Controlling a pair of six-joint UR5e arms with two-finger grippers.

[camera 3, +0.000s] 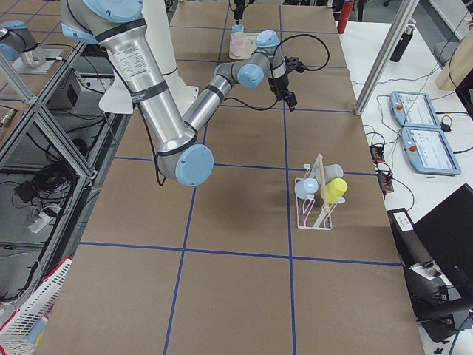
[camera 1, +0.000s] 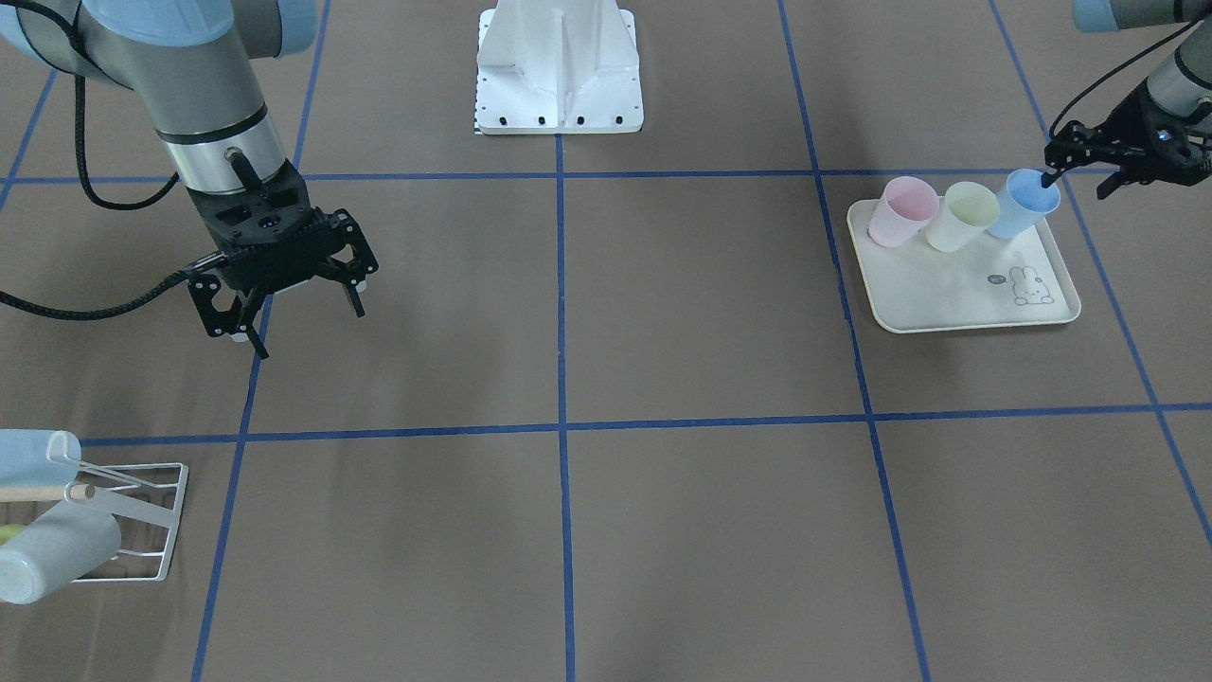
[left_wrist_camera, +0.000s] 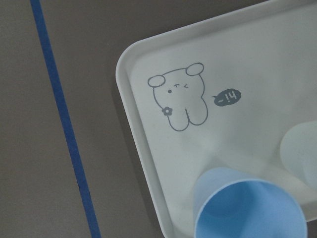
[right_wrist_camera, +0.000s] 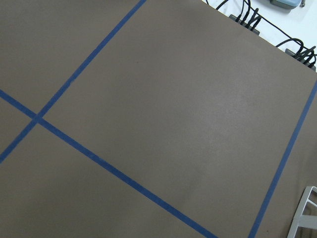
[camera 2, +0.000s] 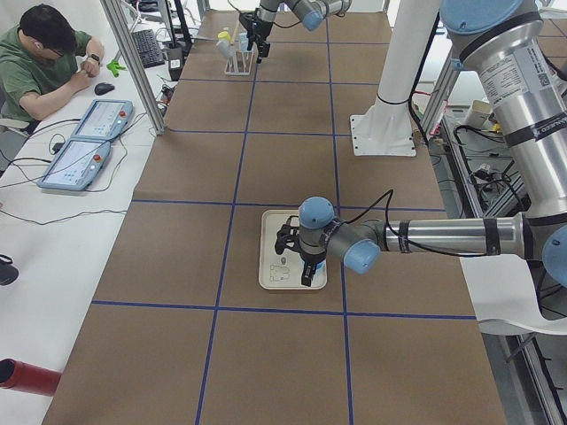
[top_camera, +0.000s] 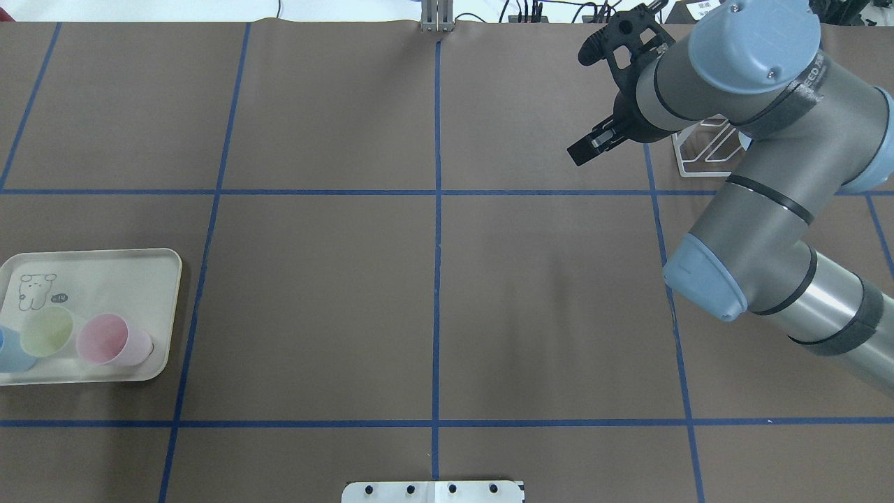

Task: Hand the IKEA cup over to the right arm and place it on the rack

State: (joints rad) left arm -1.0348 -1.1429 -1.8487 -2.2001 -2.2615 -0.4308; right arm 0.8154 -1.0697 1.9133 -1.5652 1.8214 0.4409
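Blue cup (camera 1: 1021, 204) stands upright on the tray (camera 1: 947, 327), at 2 o'clock in the front-facing view, beside a yellow cup (camera 1: 961, 216) and a pink cup (camera 1: 900, 213). Left gripper (camera 1: 1077, 185) is spread, one fingertip over the blue cup's mouth. Right gripper (camera 1: 311, 332) hangs wide and empty at 9 o'clock. Rack (camera 1: 142, 511) sits on the counter at 8 o'clock.

You have bright, even light from overhead on the brown table (camera 1: 720, 313). Shadows are faint and soft-edged, just a pale smudge on the table beside the right arm (top_camera: 754, 230), whose silver tube carries a mild highlight. In your left wrist view the near blue cup (left_wrist_camera: 247, 213) is soft, and the tray (left_wrist_camera: 237, 59) looks greyish.
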